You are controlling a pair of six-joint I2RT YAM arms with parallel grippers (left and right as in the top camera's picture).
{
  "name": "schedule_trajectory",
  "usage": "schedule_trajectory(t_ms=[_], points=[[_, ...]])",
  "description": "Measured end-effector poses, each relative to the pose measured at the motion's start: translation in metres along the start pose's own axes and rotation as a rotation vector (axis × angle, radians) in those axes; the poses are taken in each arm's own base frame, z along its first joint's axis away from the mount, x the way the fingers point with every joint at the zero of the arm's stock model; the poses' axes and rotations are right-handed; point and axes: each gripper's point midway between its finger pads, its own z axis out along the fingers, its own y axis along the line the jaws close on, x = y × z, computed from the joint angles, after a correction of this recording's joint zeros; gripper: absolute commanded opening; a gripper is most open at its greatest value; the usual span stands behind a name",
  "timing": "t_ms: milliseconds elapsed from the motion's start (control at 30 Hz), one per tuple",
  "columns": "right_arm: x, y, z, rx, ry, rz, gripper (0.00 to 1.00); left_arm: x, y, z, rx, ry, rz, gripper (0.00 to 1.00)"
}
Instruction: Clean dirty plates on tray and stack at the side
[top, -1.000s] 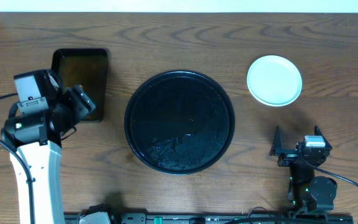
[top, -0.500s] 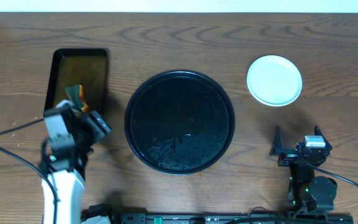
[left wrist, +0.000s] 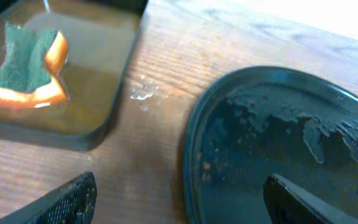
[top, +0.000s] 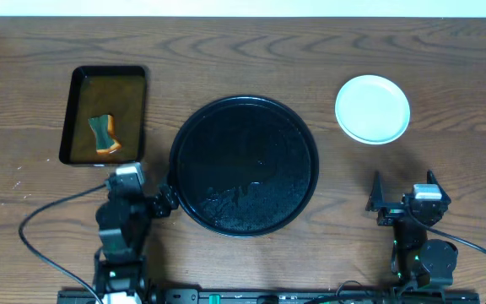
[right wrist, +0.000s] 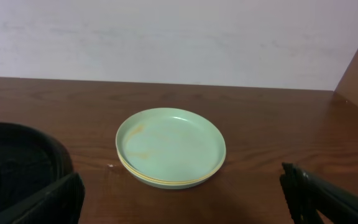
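Observation:
The plates (top: 373, 109) sit stacked on the bare wood at the right, off the tray. In the right wrist view the stack of plates (right wrist: 171, 147) has a pale top plate with a faint orange mark, and a yellow rim shows beneath it. The large round black tray (top: 243, 165) in the middle holds no plate and looks wet. My left gripper (top: 142, 194) stands open at the tray's front left. In its wrist view, the left gripper (left wrist: 179, 205) straddles the tray's rim (left wrist: 191, 143). My right gripper (top: 404, 190) is open near the front edge, and the right gripper (right wrist: 182, 202) faces the stack, empty.
A small rectangular black tray (top: 72, 114) at the left holds brownish water and a green-and-orange sponge (top: 102, 133). From the left wrist the sponge (left wrist: 27, 68) lies in that water. Both arm bases stand at the table's front edge.
My left arm has drawn back from over the rectangular tray to the front edge, uncovering the sponge lying in it. The right arm and the plates have not moved.

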Motion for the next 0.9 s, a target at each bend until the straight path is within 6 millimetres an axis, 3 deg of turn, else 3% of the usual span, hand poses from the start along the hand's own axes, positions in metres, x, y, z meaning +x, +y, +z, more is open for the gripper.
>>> schedule_trajectory(t_ms=[133,300,500,900], points=[[0.0,0.0,0.0,0.0,0.0,0.0,0.99,0.01,-0.002,-0.003,0.016,-0.019,0.023,0.86],[0.0,0.0,0.0,0.0,0.0,0.0,0.99,0.003,-0.007,-0.006,0.029,-0.051,0.057,0.86],[0.0,0.0,0.0,0.0,0.0,-0.001,0.99,0.026,-0.005,-0.011,0.021,0.038,0.082,0.86],[0.0,0.0,0.0,0.0,0.0,-0.001,0.99,-0.028,-0.019,-0.033,0.054,-0.215,0.126,0.86]])
